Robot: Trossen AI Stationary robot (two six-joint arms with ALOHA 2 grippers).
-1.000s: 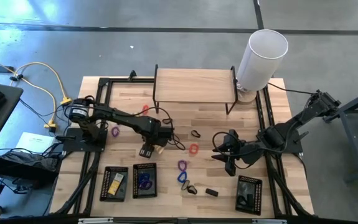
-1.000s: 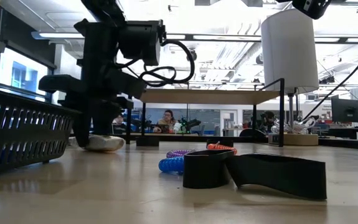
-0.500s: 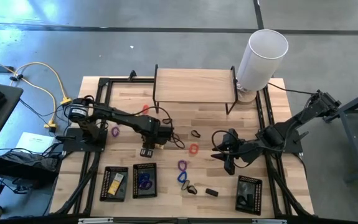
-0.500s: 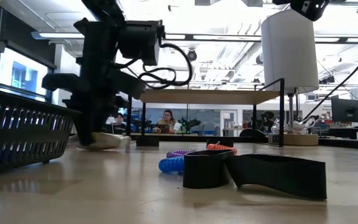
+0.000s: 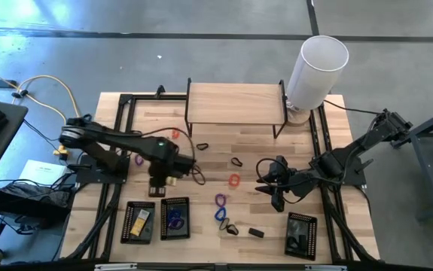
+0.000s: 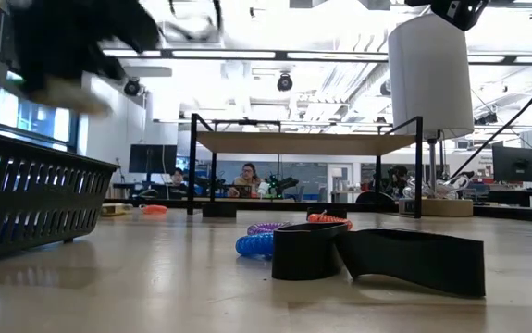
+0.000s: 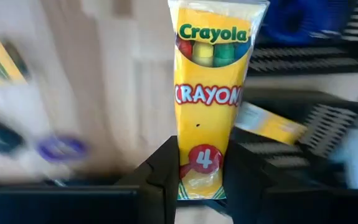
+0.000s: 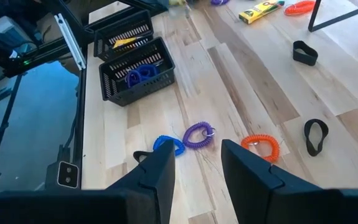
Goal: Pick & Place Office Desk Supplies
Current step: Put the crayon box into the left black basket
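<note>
Left wrist view: your left gripper point(image 7: 200, 180) pinches a yellow Crayola crayon packet point(image 7: 211, 93), everything behind it blurred; your right gripper point(image 8: 197, 163) hangs spread, holding nothing.

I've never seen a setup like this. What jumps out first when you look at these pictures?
Probably the yellow Crayola crayon packet, pinched at its lower end in the left gripper above the table's left-middle, near the black mesh trays at the front edge. Next, the tall white cylinder at the back right corner. Then the coloured coil loops scattered mid-table, just ahead of the right gripper, whose fingers stand apart, holding nothing.
</note>
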